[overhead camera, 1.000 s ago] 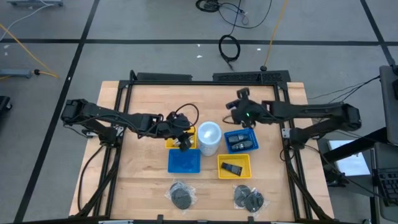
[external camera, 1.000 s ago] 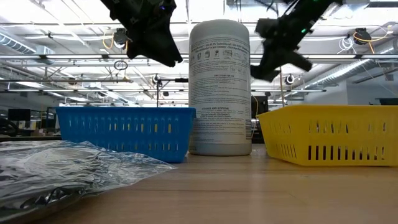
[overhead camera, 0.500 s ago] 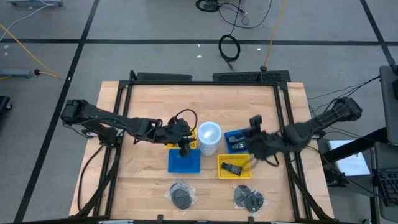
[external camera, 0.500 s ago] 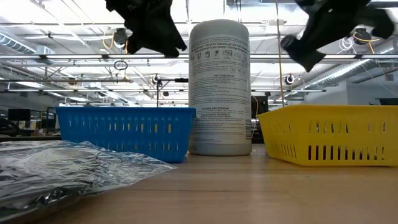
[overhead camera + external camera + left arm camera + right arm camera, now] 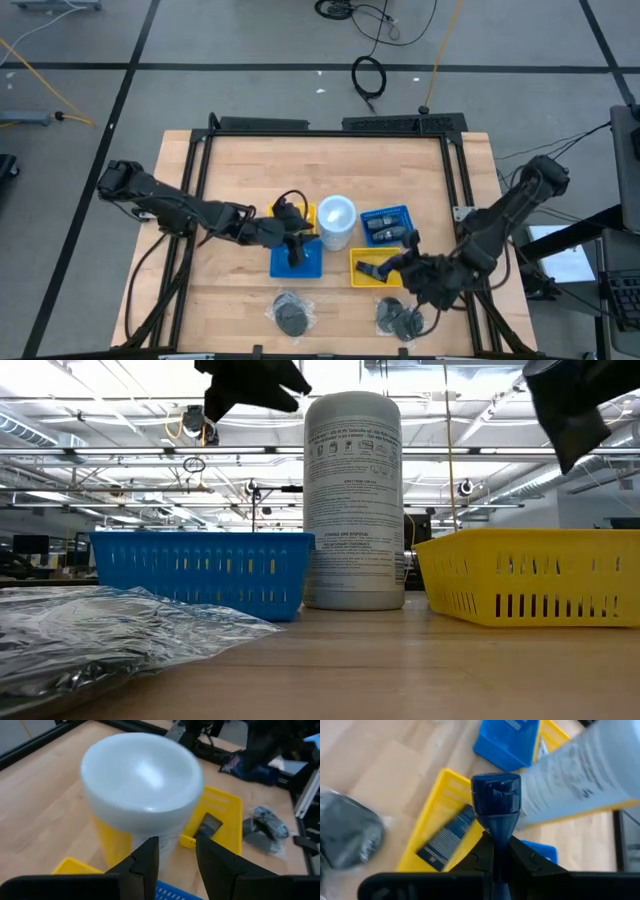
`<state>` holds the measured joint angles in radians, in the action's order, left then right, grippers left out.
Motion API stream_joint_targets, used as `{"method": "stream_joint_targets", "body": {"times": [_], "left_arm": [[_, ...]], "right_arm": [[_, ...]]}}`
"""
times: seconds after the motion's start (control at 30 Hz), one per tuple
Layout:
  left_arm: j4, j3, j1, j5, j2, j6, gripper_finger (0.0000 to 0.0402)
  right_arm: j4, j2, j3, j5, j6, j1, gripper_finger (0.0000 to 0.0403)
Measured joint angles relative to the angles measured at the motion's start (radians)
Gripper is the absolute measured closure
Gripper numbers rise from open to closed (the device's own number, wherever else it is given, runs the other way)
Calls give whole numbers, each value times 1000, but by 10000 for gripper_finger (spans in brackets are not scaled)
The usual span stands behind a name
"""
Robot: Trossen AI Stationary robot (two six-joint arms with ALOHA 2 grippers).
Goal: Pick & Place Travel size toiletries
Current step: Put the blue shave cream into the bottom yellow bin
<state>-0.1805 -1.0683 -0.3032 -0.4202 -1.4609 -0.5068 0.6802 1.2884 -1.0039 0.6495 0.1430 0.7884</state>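
My right gripper (image 5: 496, 862) is shut on a small dark blue tube (image 5: 496, 802) and hovers over the near yellow basket (image 5: 358, 257), where a dark pack (image 5: 447, 840) lies flat on the bottom. In the high view this gripper (image 5: 392, 265) reaches in from the right. My left gripper (image 5: 176, 862) is open and empty above the near blue basket (image 5: 296, 262), beside the big white tub (image 5: 142, 785). Two clear bags of dark round pieces (image 5: 293, 316) (image 5: 400, 320) lie on the table by its near edge. My right gripper pinches the dark blue tube between its two fingers on the narrow body just behind the cap (image 5: 497, 832). The capped end (image 5: 496, 795) sticks out past the fingertips. The tube is lifted clear, above the yellow basket.
A second blue basket (image 5: 388, 225) with dark items sits on the far side of the yellow one, and another yellow basket (image 5: 305, 212) stands to the left of the tub. The tall white tub (image 5: 353, 500) rises between the baskets. Bare wood lies toward the far edge.
My right gripper has swung from beyond the far blue basket toward the table's near edge and now hangs over the near yellow basket. My left gripper has shifted toward the near edge, from the far yellow basket to over the near blue basket, and has risen in the low view.
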Motion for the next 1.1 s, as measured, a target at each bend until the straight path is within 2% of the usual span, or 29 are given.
{"method": "stream_joint_targets", "body": {"times": [0.23,0.47,0.93,1.1], "left_arm": [[21,0,-47,-2,0,0,273],[21,0,-73,-49,0,4,273],[21,0,-70,-53,0,5,273],[21,0,-70,-53,0,6,273]], "right_arm": [[-138,85,0,-31,42,19,386],[-145,136,0,-49,81,16,354],[-148,150,0,-45,133,-42,340],[-202,150,42,-48,126,-50,339]]}}
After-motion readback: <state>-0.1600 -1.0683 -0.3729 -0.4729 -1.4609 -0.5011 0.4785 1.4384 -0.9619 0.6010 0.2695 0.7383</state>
